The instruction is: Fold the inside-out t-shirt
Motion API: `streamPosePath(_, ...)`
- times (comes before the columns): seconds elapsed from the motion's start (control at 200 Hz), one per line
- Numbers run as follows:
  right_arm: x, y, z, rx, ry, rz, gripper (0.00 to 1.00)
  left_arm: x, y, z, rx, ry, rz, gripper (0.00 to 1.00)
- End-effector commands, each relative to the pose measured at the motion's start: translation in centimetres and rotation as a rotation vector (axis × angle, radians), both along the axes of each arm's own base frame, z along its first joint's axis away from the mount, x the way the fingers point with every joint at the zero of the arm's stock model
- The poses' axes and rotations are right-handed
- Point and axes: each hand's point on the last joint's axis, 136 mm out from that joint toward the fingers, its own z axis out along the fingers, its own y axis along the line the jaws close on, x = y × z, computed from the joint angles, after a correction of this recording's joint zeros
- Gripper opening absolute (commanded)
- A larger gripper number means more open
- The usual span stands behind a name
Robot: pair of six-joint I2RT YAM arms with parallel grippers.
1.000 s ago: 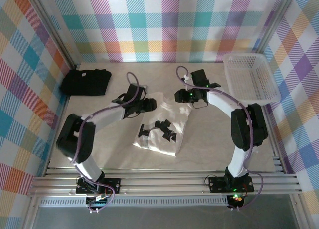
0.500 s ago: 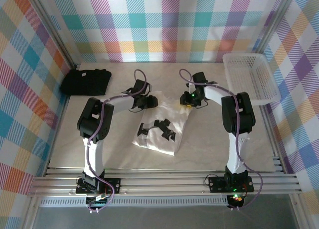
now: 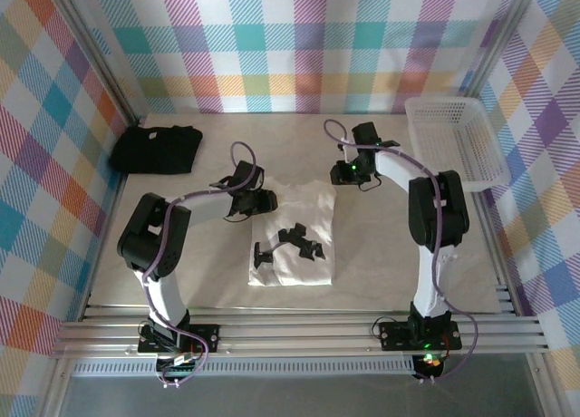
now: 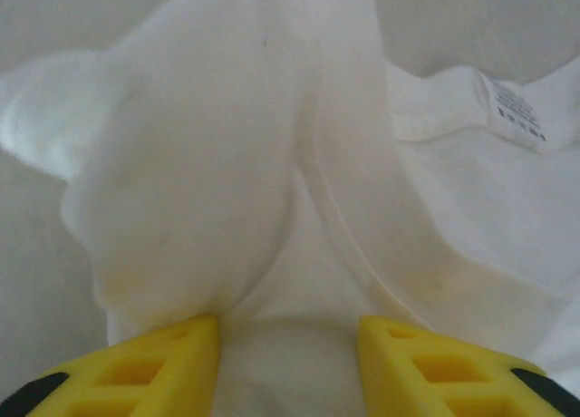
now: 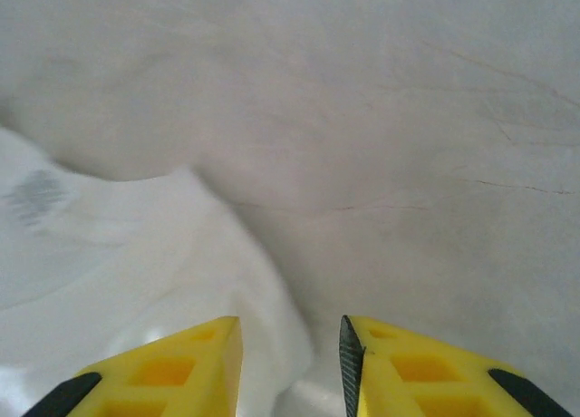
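1. shirt [image 3: 310,208]: lies mid-table [image 3: 181,263] as a roughly folded white block. black marks [image 3: 299,240] show on top, and the neck label [image 4: 509,109] shows in the left wrist view.
2. left gripper [image 3: 260,202]: at the shirt's far-left corner. the jaws stand part way apart with a ridge of cloth running up between them; whether they pinch it cannot be told.
3. right gripper [image 3: 352,172]: just beyond the far-right corner. the jaws stand apart over bare table with a cloth edge reaching into the gap; grip cannot be told.
4. risk 1: if a jaw has cloth when it lifts away, the corner would likely drag and open the fold. the cause would be soft cotton caught on a finger.
5. risk 2: uneven pull at the 2 corners would likely skew the block or rumple its far edge.
6. surroundings: black shirt [image 3: 156,148] at far left and basket [image 3: 416,140] at far right, both well apart from the shirt. neither stands in the way.
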Motion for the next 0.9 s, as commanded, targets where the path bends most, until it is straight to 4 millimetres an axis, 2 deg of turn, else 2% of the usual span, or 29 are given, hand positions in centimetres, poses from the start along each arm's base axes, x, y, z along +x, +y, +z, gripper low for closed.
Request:
streamPosePath(0.0,-0.3,1.8,4.7,0.103,-0.116,0.077,0.41,-0.2,1.0,3.3,0.019,-0.059,0.034,0.51)
streamPosePath(0.09,0.2,0.6,3.6,0.037,-0.076,0.02,0.5,0.9,2.7,4.7,0.042,-0.102,0.044,0.6)
streamPosePath(0.17,0.7,-0.2,2.2,-0.018,-0.03,-0.032,0.57,2.1,3.9,4.5,0.022,-0.09,0.047,0.7)
streamPosePath(0.215,0.9,0.0,1.7,-0.014,0.0,-0.041,0.61,2.7,4.2,4.1,-0.005,-0.074,0.037,0.75)
streamPosePath(0.3,0.8,1.0,1.1,0.034,0.058,-0.038,0.69,3.6,4.1,3.1,-0.055,-0.02,0.005,0.79)
streamPosePath(0.495,-0.5,2.2,-1.3,0.046,0.153,-0.013,0.79,4.5,3.2,1.8,-0.071,0.022,-0.077,0.82)
streamPosePath(0.57,-1.3,2.9,-2.5,0.035,0.188,0.008,0.8,5.0,2.8,0.9,-0.07,0.036,-0.094,0.83)
streamPosePath(0.64,-1.8,3.5,-3.3,0.032,0.204,0.019,0.8,4.3,2.6,-0.8,-0.07,0.111,-0.108,0.86)
streamPosePath(0.74,-2.6,4.1,-4.3,0.034,0.232,0.033,0.78,3.8,2.1,-1.7,-0.094,0.139,-0.125,0.87)
streamPosePath(0.895,-4.4,5.2,-5.1,0.054,0.274,0.066,0.71,2.1,0.7,-2.3,-0.174,0.182,-0.165,0.81)
